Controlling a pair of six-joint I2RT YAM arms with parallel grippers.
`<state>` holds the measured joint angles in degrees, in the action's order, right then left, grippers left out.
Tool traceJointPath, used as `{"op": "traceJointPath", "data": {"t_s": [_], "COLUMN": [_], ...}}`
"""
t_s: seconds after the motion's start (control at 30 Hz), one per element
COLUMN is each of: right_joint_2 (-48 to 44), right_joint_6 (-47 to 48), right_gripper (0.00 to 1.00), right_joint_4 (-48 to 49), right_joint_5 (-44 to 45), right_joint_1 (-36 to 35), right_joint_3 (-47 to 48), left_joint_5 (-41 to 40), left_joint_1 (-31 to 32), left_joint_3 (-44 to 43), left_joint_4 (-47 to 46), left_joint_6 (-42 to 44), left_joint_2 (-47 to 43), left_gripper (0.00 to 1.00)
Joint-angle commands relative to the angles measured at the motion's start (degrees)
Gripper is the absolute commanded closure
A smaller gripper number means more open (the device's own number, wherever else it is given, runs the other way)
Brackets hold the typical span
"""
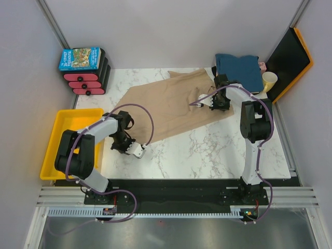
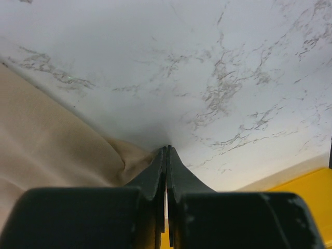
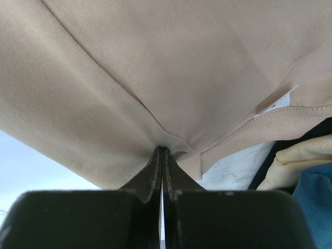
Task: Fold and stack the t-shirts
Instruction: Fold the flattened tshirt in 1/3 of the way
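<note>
Large plain tan-beige cloth t-shirt (image 1: 176,106) lay spread on the white marble surface (image 1: 218,150) in the overhead view, with a folded teal-blue t-shirt (image 1: 238,67) just beyond its far right corner. The left end effector (image 1: 139,150) sat at its near left corner and the right end effector (image 1: 203,102) on its right part.

In the left wrist view, the left end effector (image 2: 166,151) was clamped on the shirt's (image 2: 62,145) corner.

In the right wrist view, the right end effector (image 3: 163,150) pinched a ridge of the shirt (image 3: 155,62), left of its small white label (image 3: 280,101).

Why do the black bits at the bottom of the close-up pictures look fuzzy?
Left wrist view: the jaws sit too near the lens and blur; the marble table is sharper. Right wrist view: blurry jaws, crisp weave on the tan t-shirt.
</note>
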<state>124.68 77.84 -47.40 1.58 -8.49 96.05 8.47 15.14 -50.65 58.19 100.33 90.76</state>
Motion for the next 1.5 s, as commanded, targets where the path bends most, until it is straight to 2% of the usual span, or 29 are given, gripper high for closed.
{"op": "traceJointPath", "data": {"t_s": [0.0,0.27,0.77,0.9,1.03,1.17,1.3,1.47], "right_joint_2": [0.65,1.61,2.41,2.50,2.49,2.49,2.41,2.15], "right_joint_6": [0.82,0.56,0.03,-0.32,0.90,2.48,3.98,6.71], "right_gripper": [1.00,1.00,1.00,1.00,1.00,1.00,1.00,1.00], "right_joint_4": [0.11,0.20,0.20,0.20,0.20,0.37,0.64,1.52], "right_joint_5": [0.61,0.61,1.14,1.31,2.45,3.16,3.77,5.53], "right_joint_1": [0.41,0.32,0.32,0.41,0.58,0.76,0.93,0.84], "right_joint_3": [1.16,2.21,3.88,3.71,2.74,2.21,1.86,0.37], "left_joint_5": [1.10,2.96,0.94,-2.48,-5.83,-7.41,-7.15,-4.26], "left_joint_1": [0.16,0.16,0.16,0.33,-1.07,-1.69,-1.69,-1.60], "left_joint_3": [-4.09,-6.39,-5.16,-3.58,-0.24,-0.76,-2.26,-0.59], "left_joint_4": [3.04,6.05,3.95,2.98,0.26,-3.87,-4.32,-3.79], "left_joint_6": [-1.02,-0.23,0.65,0.30,3.71,4.43,3.90,6.80], "left_joint_2": [-1.90,-3.58,5.03,6.45,4.52,4.16,4.78,0.22], "left_gripper": [0.98,0.98,0.98,0.98,0.98,0.98,0.98,0.96]}}
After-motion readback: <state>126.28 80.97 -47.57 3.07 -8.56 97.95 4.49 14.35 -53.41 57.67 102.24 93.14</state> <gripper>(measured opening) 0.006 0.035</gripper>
